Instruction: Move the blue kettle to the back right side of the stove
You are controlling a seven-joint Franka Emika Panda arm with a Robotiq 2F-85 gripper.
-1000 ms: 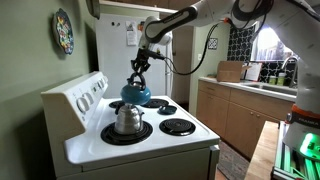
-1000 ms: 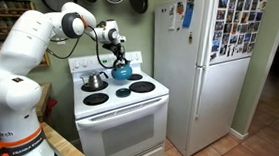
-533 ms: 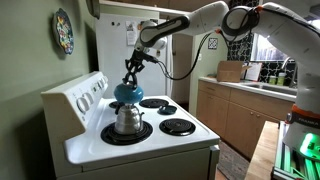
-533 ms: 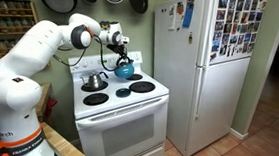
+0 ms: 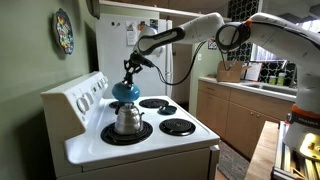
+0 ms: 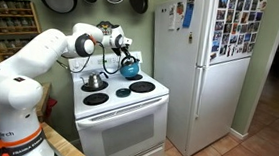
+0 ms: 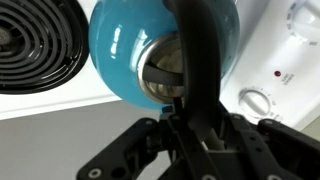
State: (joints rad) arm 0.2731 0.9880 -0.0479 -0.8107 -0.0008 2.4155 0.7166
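Looks like mid-carry: the gripper (image 5: 130, 68) is clamped on the handle (image 7: 195, 60) of the blue kettle (image 5: 126, 91), which hangs above the back of the stove (image 5: 150, 137) beside the silver kettle (image 5: 126, 119), so next it probably needs lowering gently into the back right corner.

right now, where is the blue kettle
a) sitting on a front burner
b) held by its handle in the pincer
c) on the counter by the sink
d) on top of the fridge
b: the pincer is closed on the dark handle of the blue kettle, which hangs over the back of the stove, beside the silver kettle.
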